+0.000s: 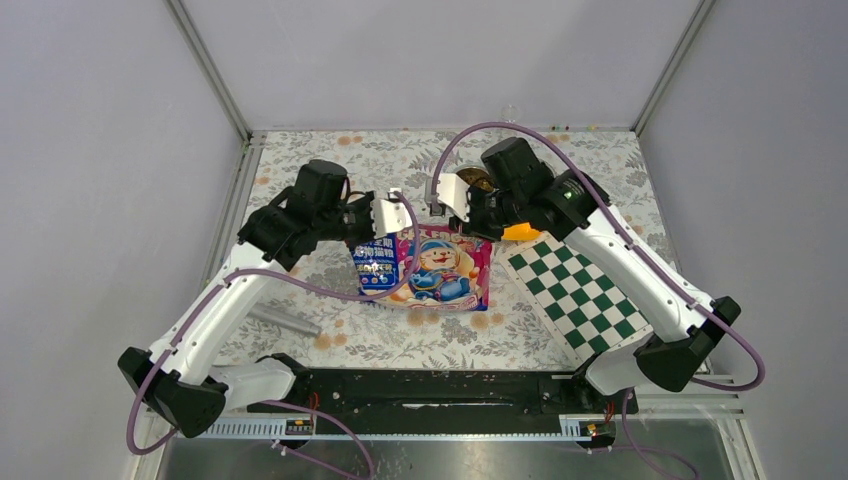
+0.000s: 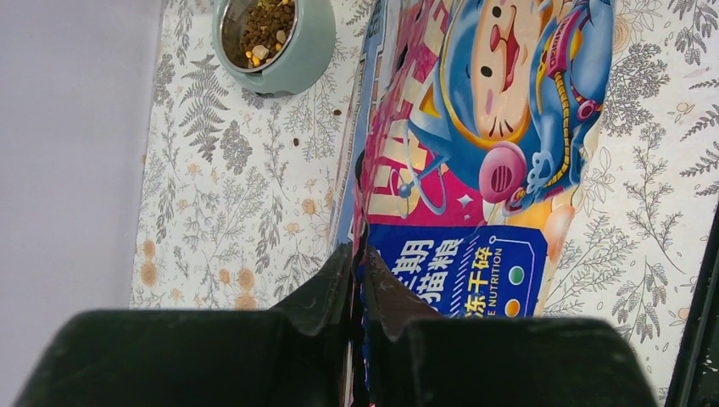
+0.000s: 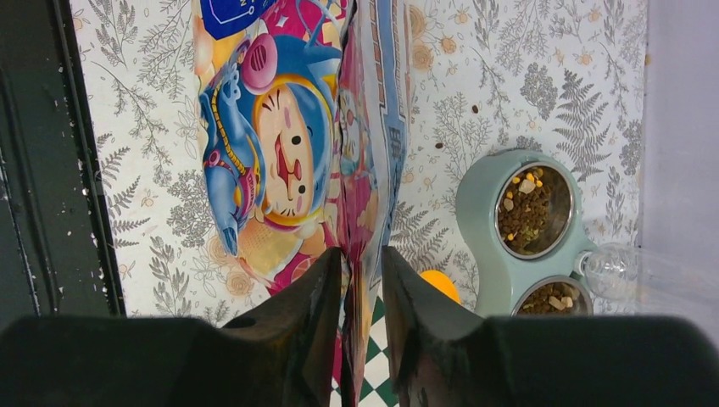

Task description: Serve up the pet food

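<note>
Both arms reach forward and bend inward, ends near each other above the bag (image 1: 440, 265).
Left gripper (image 2: 357, 254): clenched on the bag's top edge.
Right gripper (image 3: 359, 259): jaws slightly parted, bag edge between them, no firm pinch visible.
Pet food (image 3: 532, 208): in the green bowl (image 3: 479, 212), ahead-right of the right gripper and ahead-right of the left gripper.

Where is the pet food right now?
In the right wrist view, the pet food sits in the green bowl at the right, beside the cartoon bag.
</note>
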